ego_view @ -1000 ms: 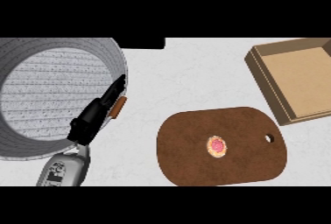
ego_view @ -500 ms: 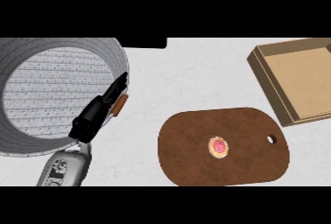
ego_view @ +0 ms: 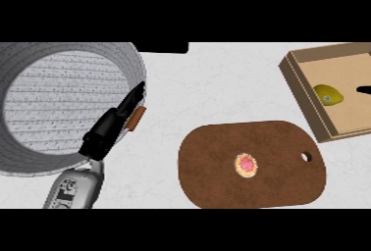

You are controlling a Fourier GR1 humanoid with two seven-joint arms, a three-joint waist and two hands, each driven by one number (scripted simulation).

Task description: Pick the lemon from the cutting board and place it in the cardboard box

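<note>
A yellow lemon lies inside the open cardboard box at the right edge, near its left wall. Just right of the lemon, a small black tip of my right hand pokes in from the view's right edge, apart from the fruit; the remainder of that hand is out of view. The brown cutting board lies below the box, with a small round item with a pink centre on it. My left hand rests at the left, fingers straight, holding nothing.
A large grey round pot fills the upper left, and my left hand lies along its rim. A dark block sits at the counter's back edge. White counter stretches between the pot, the board and the box.
The lemon now shows inside the box, which looked empty before, and a black tip has appeared at the right edge. My left hand has not moved.
</note>
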